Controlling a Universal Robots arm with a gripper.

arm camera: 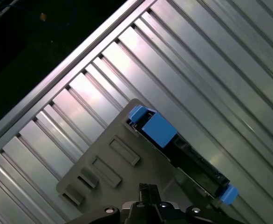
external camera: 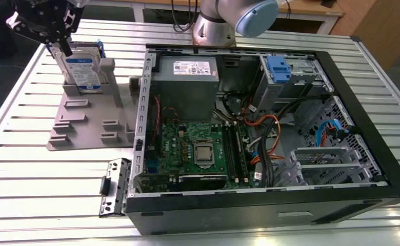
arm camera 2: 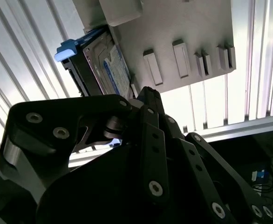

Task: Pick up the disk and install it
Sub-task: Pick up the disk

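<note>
A slatted metal table (external camera: 22,169) carries an open computer case (external camera: 378,128) that spreads from the centre of the exterior view toward 3 o'clock. A grey holder (external camera: 83,123) sits just beside it at 9 o'clock. The blue-railed disk (external camera: 83,69) stands upright in that holder at 10 o'clock, outside the case, and the black gripper (external camera: 62,47) hangs at its top edge; the jaws are clenched on nothing.

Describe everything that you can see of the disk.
The disk is a flat silver metal drive with a white-and-blue label and blue plastic side rails. It stands upright on its edge in a slot of the grey holder, at the exterior view's left of the computer case. The gripper hangs at its top edge; it does not hold the disk.
</note>
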